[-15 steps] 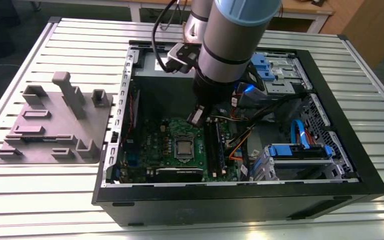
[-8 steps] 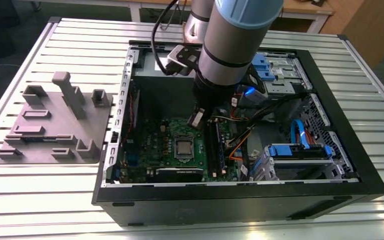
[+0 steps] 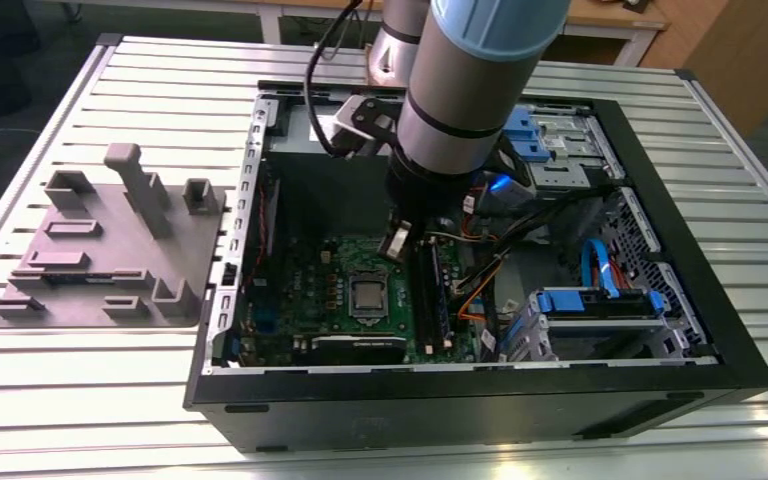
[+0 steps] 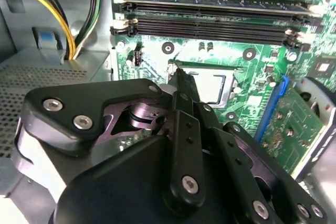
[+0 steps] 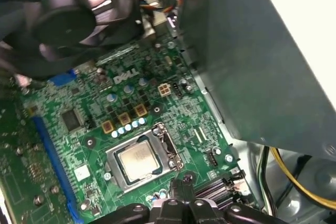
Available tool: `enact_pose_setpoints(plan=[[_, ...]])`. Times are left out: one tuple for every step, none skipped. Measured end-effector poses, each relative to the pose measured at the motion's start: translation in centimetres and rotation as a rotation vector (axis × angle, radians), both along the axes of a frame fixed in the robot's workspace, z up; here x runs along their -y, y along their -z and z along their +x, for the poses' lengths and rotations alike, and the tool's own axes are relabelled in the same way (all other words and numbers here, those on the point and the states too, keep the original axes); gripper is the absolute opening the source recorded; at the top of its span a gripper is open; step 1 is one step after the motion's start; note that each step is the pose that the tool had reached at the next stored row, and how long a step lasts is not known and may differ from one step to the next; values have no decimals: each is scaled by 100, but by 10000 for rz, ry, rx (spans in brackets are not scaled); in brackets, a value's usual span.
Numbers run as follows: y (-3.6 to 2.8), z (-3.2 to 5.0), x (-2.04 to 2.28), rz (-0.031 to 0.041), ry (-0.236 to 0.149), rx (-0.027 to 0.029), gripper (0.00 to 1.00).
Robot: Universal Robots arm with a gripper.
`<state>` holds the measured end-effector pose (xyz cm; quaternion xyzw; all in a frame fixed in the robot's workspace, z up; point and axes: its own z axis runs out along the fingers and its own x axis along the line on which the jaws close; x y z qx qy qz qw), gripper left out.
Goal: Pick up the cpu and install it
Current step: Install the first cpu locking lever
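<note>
Gripper (image 3: 395,246) above the seated cpu (image 3: 367,294).
Fingers pressed together, empty, at its one o'clock; descending askew could gouge the motherboard (image 3: 315,268).

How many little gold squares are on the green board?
3, in the first wrist view. They sit in one row on the green board beside the socket holding the cpu: first gold square, middle gold square, last gold square. More may hide behind the dark round part.
</note>
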<state>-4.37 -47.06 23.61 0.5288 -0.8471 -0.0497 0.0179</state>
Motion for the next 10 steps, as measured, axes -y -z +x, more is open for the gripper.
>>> enact_pose_setpoints(plan=[[0, 0, 0, -1, -166, 3, 10], [2, 0, 0, 0, -341, 6, 10], [4, 0, 0, 1, -504, 8, 10], [6, 0, 0, 1, -650, 9, 10], [8, 0, 0, 0, -789, 9, 10], [10, 0, 0, 0, -915, 8, 10], [10, 0, 0, -1, -1030, 8, 10], [12, 0, 0, -1, -1132, 8, 10], [13, 0, 0, 0, -1230, 9, 10], [14, 0, 0, 0, -1344, 10, 10]])
